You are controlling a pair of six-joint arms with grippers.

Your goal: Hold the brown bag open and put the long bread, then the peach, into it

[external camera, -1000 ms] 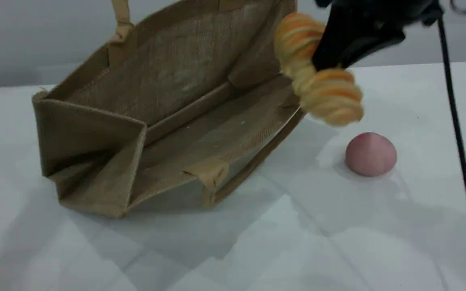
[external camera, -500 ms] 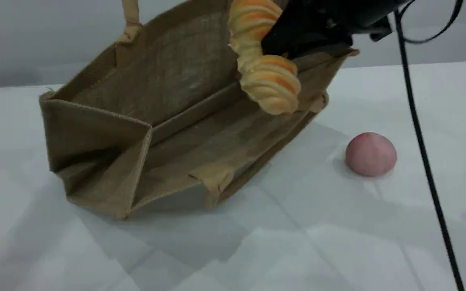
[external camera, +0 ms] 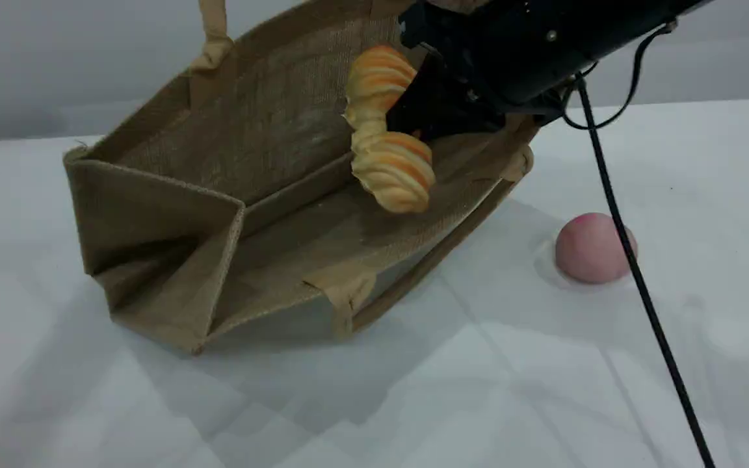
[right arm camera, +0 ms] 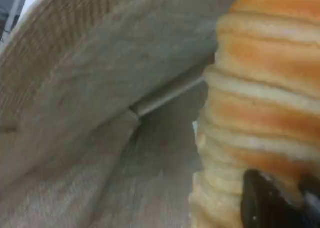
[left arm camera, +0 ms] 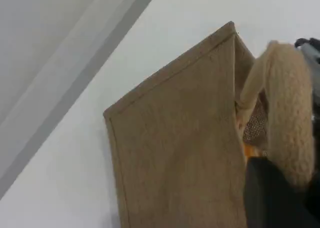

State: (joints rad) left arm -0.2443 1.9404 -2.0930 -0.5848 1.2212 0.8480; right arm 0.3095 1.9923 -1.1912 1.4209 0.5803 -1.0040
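bread (external camera: 387,156): in my right gripper (external camera: 417,123), pinched about mid-length and squashed thin at the pinch, both ends bulging; roughly upright, inside the bag (external camera: 270,149) mouth, in front of the far wall and above the low near wall; can't tell if its lower end touches the cloth
right gripper: jaws clamped tight on the bread's waist; my wrist view shows one dark fingertip against the orange ridges at the bottom edge, bag lining behind
bag: tipped over on the table (external camera: 478,390), mouth wide open toward the scene camera; far wall raised, near wall lying low, left end panel creased inward
handle (left arm camera: 290,118): thick beige loop off the far wall; in the scene view it runs up out of the top edge, in my left wrist view it curves down into the left gripper (left arm camera: 280,193)
left gripper: out of the scene view; in the wrist view it is closed on the handle, with the far wall hanging from it
near strap (external camera: 342,289): folded down at the near rim, nothing touching it
peach (external camera: 594,250): on the table right of the bag, well apart from its rim, redder top up, nothing gripping it
cable (external camera: 634,273): black, drops from my right arm, crosses in front of the peach's right side, runs to the bottom edge
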